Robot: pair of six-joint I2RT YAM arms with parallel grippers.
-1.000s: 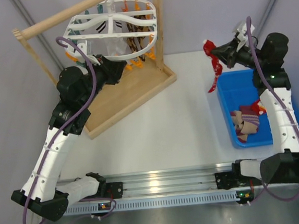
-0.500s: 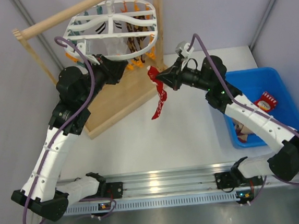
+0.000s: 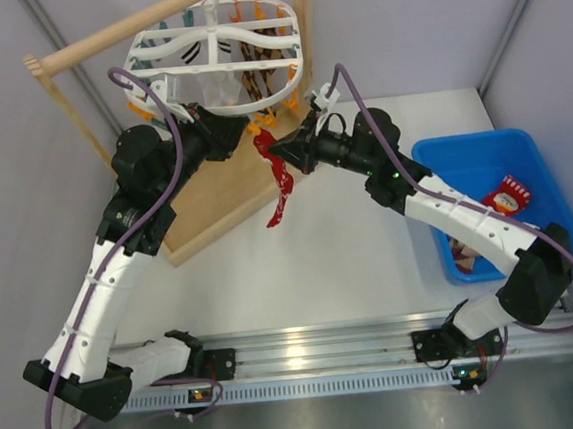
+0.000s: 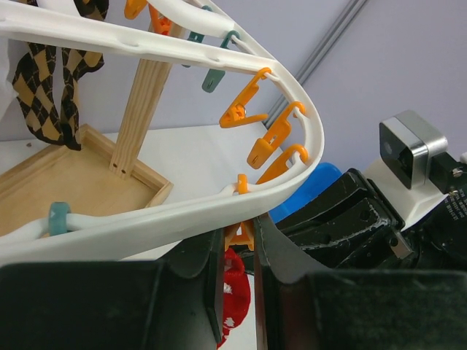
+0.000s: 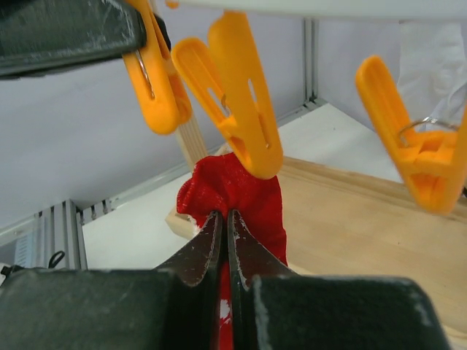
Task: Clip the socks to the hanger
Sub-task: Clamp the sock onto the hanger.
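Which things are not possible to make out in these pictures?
Top view: whether a clip already grips the sock; too small, under the hanger rim.
Left wrist: most of the sock, behind the left fingers.
Right wrist: the sock's lower part, behind the right fingers.

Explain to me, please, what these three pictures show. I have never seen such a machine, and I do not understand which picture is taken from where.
This is a robot with two arms bolted to a white table. The wide picture looks down from above. The other two come from a small camera on each wrist. Each arm ends in a two-finger pincer. The right pincer is shut on a red sock and holds it just below the hanger, a white plastic frame with dangling clips that hangs on a wooden rack. The left pincer squeezes an orange clip at the frame's edge. A blue bin on the right holds more socks.
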